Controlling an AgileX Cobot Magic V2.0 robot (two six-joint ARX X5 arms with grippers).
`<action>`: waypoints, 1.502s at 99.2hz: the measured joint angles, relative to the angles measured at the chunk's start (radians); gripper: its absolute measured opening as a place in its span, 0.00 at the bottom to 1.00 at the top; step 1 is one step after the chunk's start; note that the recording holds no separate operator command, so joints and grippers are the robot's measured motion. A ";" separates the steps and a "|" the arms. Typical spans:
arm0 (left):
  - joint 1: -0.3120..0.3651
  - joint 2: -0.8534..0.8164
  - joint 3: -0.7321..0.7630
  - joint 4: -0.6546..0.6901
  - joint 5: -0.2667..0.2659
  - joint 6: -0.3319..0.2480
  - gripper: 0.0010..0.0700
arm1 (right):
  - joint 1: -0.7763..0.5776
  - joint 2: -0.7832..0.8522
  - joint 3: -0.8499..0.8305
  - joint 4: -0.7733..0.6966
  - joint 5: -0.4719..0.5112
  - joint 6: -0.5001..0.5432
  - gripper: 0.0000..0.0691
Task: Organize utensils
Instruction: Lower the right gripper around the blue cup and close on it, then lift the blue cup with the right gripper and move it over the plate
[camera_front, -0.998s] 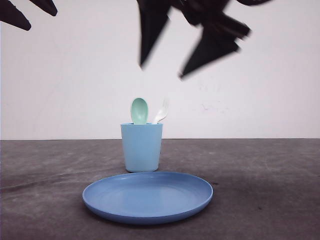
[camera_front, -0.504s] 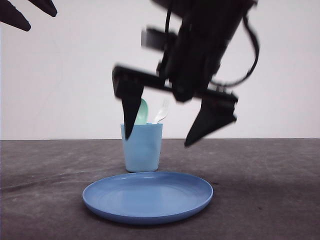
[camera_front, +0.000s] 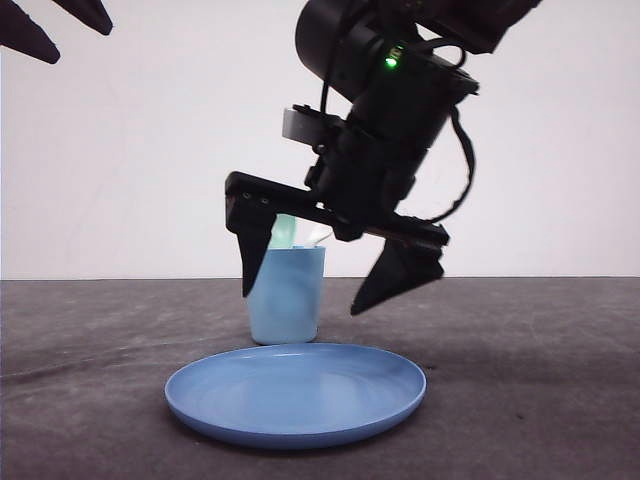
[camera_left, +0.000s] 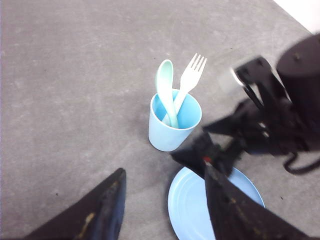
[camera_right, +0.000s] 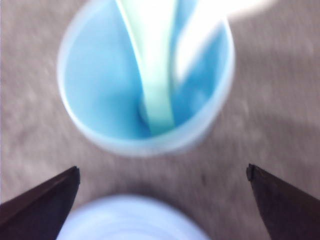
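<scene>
Utensils stand together in the light blue cup (camera_left: 174, 125) on the grey desk (camera_front: 540, 380): the mint-green spoon (camera_left: 166, 90) on the left, bowl up, and the white fork (camera_left: 188, 83) just beside it on the right, tines up, their handles crossing inside the cup. No brand, label or writing can be read on any of them.

At the upper left of the front view, the left hand (camera_front: 55, 25) hangs high with its dark fingers spread apart, holding nothing. The blue round plate (camera_front: 296, 392) lies in front of the cup, close to it, and carries nothing.

Since half a second ago the right hand (camera_front: 320, 290) has dropped lower and now sits in front of the cup, covering most of the spoon and fork in the front view. Its fingers are wide apart and empty, one to each side of the cup. A green light (camera_front: 390, 62) glows on the arm above. Cup, plate and utensils have not moved.
</scene>
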 joint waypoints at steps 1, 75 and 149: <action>0.000 0.000 0.000 0.000 0.000 0.000 0.42 | -0.001 0.003 0.004 0.000 0.000 -0.002 0.99; 0.000 0.000 0.000 -0.024 0.000 0.000 0.42 | -0.018 0.169 0.201 -0.033 0.004 -0.070 0.79; 0.000 0.000 0.000 -0.023 0.000 0.000 0.42 | 0.033 -0.153 0.209 -0.314 -0.001 -0.196 0.60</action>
